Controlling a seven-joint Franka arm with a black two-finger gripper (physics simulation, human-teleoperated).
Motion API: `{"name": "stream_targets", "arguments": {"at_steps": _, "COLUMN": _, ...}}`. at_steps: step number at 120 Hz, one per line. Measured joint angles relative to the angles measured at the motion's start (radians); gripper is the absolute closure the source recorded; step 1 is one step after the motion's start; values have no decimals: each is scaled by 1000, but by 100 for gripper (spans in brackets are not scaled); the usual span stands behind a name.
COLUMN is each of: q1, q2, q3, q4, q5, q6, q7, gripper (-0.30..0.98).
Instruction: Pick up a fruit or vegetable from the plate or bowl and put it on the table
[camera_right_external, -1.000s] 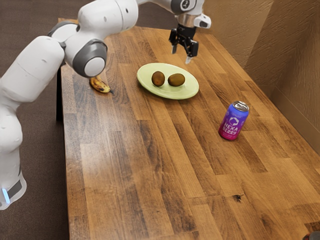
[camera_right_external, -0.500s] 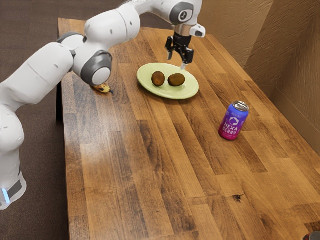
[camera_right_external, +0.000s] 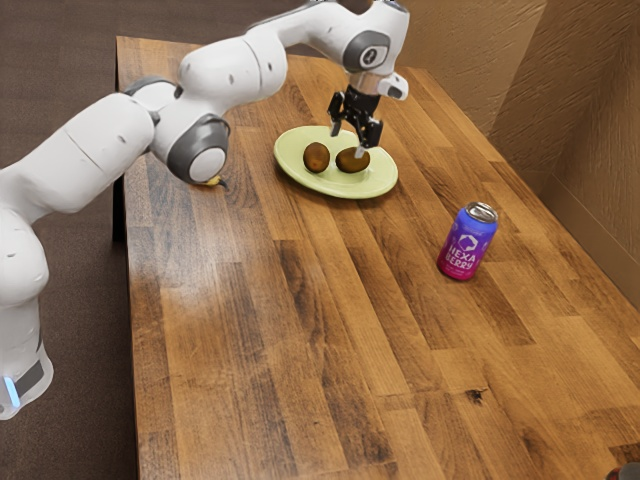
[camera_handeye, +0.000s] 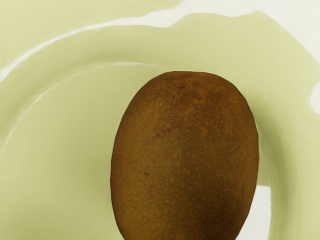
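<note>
Two brown, kiwi-like fruits lie side by side on the pale green plate (camera_right_external: 292, 173), which you have as your landmark on the wooden worktop (camera_right_external: 300, 350). Neither is on the bare wood. Your fingers (camera_right_external: 360, 152) stand wide apart over the plate, pointing down, with nothing clamped between them. They are at the fruit on the exterior view's right (camera_right_external: 349, 162); one fingertip overlaps its edge in that view, and you cannot tell whether they touch. The fruit on the exterior view's left (camera_right_external: 316, 157) sits just beside it, clear of the fingertips. In the wrist view you see one fruit large, its speckled brown skin against the plate's smooth green inside, with white glare along the rim.

From the plate toward the exterior view's left, you can make out a bit of banana (camera_right_external: 215, 182), most of it hidden by your arm (camera_right_external: 235, 75). From the plate toward the exterior view's right and nearer the camera, a blue and pink can (camera_right_external: 466, 243) marked "HEXA BERRY" stands upright, apart from the plate.
</note>
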Motion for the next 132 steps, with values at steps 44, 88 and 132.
{"name": "stream_targets", "arguments": {"at_steps": 44, "q1": -12, "q2": 36, "q3": -7, "q4": 2, "q5": 21, "q6": 12, "q7": 8, "gripper": 0}}
{"name": "stream_targets", "arguments": {"at_steps": 88, "q1": -9, "q2": 65, "q3": -42, "q4": 4, "q5": 20, "q6": 66, "q7": 12, "gripper": 9}}
{"name": "stream_targets", "arguments": {"at_steps": 132, "q1": -15, "q2": 39, "q3": -43, "q4": 4, "q5": 26, "q6": 76, "q7": 15, "gripper": 38}}
